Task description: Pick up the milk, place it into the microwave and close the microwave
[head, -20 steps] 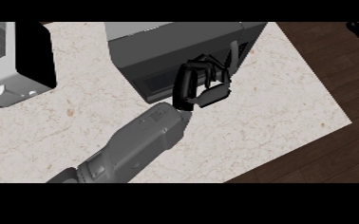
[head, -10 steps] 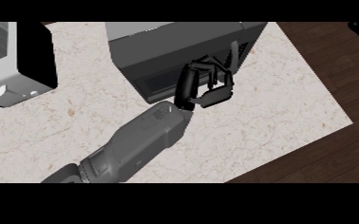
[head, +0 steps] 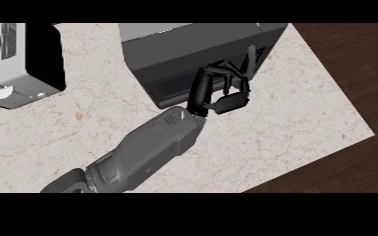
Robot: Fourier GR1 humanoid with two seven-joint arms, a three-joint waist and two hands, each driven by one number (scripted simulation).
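Milk: nowhere in sight on the pale speckled stone counter (head: 295, 130). Maybe inside the big dark grey microwave (head: 192, 40) at the far middle, maybe hidden; cannot tell. Looks shut at the front.

Only one black hand (head: 201, 87) to see, on a grey forearm (head: 155, 145) coming in from the near left, so taken as the left hand. Sits right up against the right part of the microwave's front. Curls its fingers in like a hook, with nothing seen inside them. No right hand anywhere.

Probably a light carton, stiff enough to lift but easy to dent if squeezed hard. Likely smooth, a bit slippery, and tall, so easy to tip. Best to take hold round the middle, thumb on one side, fingers on the other, and keep upright.

Far left: a white and black boxy thing (head: 40, 60).
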